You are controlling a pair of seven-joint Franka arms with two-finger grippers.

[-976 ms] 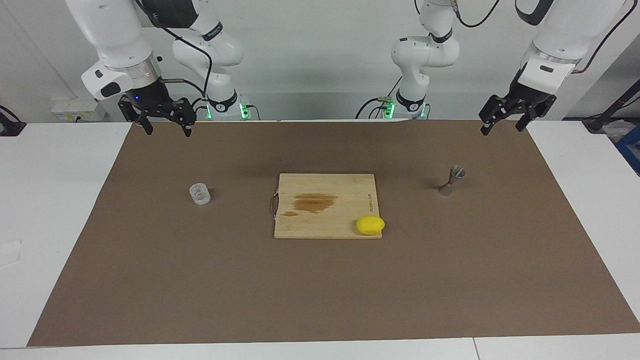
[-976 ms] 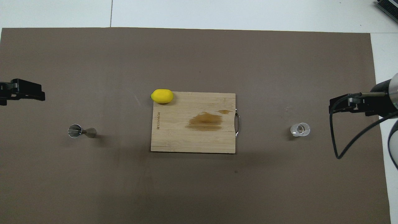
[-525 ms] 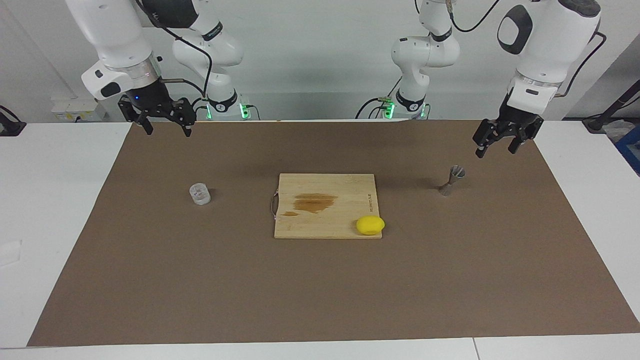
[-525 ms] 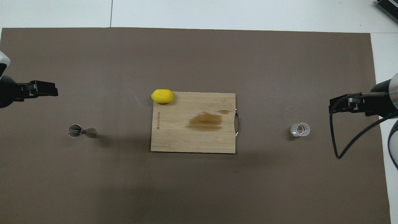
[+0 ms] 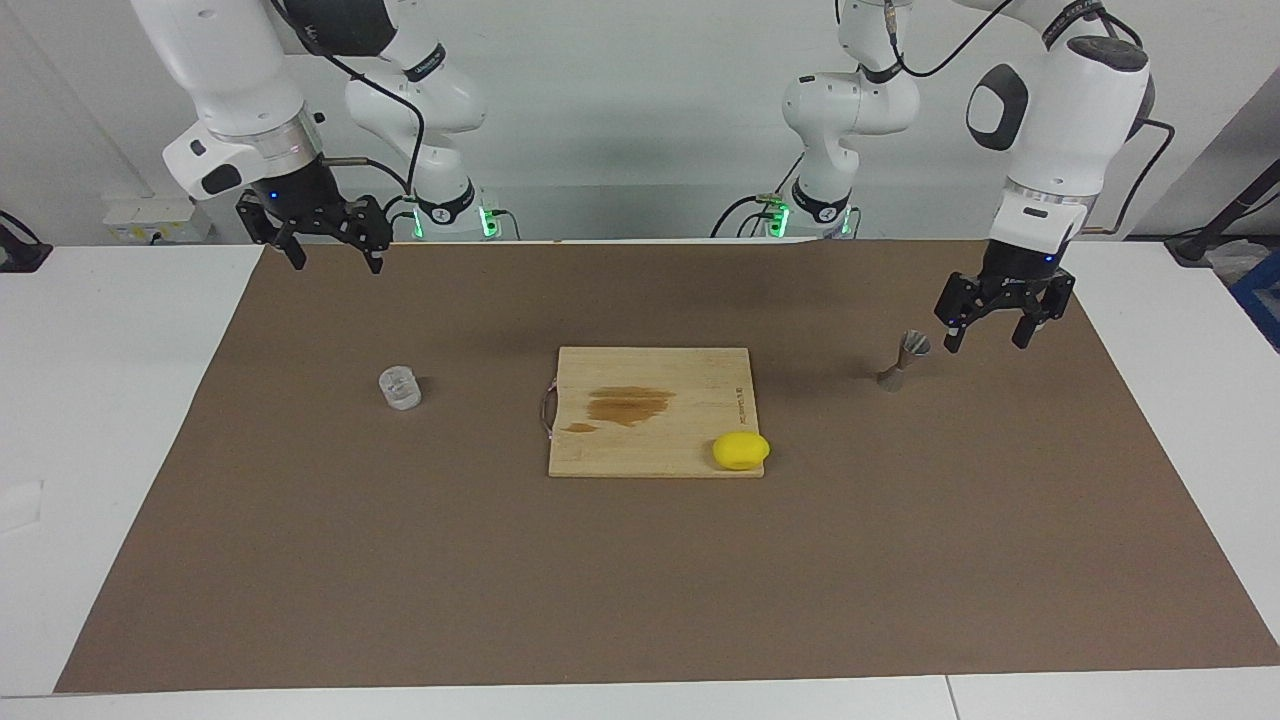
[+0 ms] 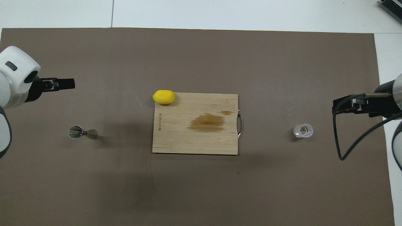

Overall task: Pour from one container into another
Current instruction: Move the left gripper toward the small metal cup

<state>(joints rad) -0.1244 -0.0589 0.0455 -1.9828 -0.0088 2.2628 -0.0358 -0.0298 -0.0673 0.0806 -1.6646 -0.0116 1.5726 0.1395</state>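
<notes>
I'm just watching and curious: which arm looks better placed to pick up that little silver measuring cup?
The left. Its open hand hangs high up on the same side as the silver jigger, at the left arm's end of the table. The right hand, also open, waits nearer the glass cup.

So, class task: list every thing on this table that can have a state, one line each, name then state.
glass cup: upright on the mat, untouched
jigger: upright on the mat, not gripped
lemon: lying on the board's corner
cutting board: flat, stained brown mid-board
left claw: open, in the air on the jigger's side
right claw: open, waiting
</notes>
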